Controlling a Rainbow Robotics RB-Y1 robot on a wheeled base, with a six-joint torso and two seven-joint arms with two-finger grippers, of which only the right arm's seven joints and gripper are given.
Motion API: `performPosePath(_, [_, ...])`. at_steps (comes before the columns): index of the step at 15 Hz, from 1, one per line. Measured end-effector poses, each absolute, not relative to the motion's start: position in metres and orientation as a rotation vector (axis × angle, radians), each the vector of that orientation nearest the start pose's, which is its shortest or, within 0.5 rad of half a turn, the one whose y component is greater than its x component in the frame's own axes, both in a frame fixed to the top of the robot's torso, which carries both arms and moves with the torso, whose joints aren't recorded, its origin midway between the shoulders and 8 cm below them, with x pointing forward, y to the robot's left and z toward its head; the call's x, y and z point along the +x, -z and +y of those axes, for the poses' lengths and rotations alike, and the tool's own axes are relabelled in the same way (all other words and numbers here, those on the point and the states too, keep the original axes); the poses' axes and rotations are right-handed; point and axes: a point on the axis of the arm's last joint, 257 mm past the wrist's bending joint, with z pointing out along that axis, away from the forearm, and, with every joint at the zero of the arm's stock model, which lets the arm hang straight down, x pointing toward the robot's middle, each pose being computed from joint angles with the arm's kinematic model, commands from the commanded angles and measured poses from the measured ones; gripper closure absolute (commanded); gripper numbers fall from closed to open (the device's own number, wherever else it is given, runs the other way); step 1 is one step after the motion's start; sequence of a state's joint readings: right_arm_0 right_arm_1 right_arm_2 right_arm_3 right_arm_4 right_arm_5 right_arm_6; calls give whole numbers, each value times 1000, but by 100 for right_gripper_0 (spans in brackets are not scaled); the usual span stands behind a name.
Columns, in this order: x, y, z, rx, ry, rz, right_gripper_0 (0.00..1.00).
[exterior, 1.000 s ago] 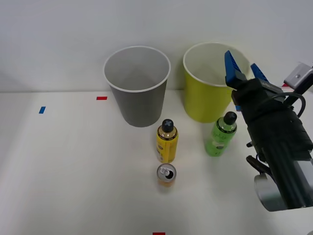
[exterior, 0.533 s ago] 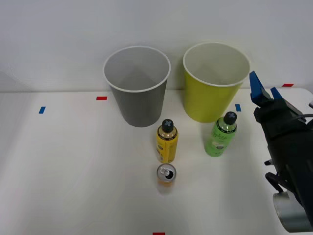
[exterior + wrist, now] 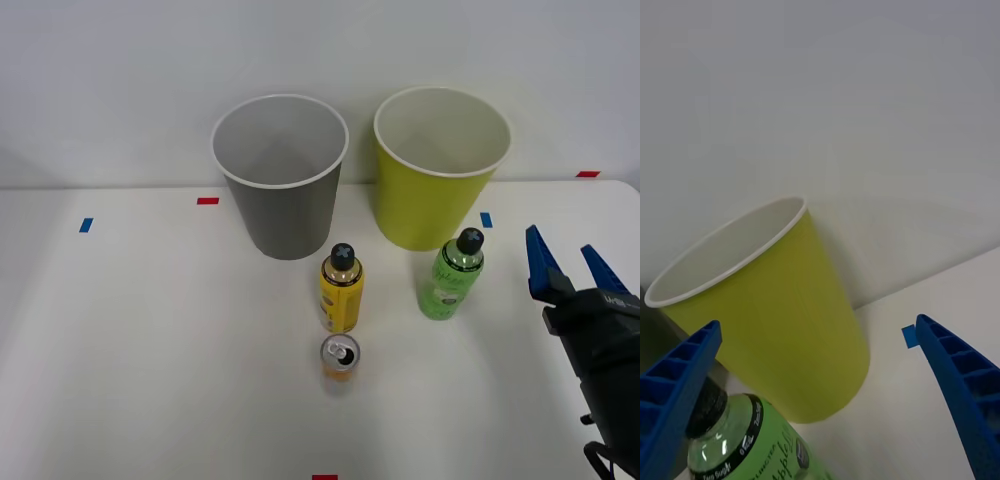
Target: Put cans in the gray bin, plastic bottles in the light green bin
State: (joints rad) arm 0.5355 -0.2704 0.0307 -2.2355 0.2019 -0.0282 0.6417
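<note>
White table (image 3: 150, 330); hand (image 3: 567, 267) wide open, empty.

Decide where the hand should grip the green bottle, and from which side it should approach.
Grip the green bottle around its straight middle body, coming from the robot's right, probably. It stands upright, the open hand sits on that side, and the light green bin crowds it behind.

The gray bin (image 3: 281, 180) and light green bin (image 3: 440, 170) look like smooth matt plastic. The green bottle (image 3: 449, 277) is glossy clear plastic, as is the yellow bottle (image 3: 341, 291). The can (image 3: 340, 356) has a shiny metal top. The fingers (image 3: 959, 375) are ribbed blue plastic; the counter (image 3: 150, 340) is matt white.
</note>
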Motion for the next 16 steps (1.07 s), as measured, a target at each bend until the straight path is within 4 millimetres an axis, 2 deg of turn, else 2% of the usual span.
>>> performPosePath(4, [367,138,-280,302,-396,1357,12])
performPosePath(9, [341,181,-275,254,-380,1289,12])
performPosePath(12, [318,209,-274,216,-290,1291,12])
performPosePath(16, [299,235,-274,77,-56,1332,12])
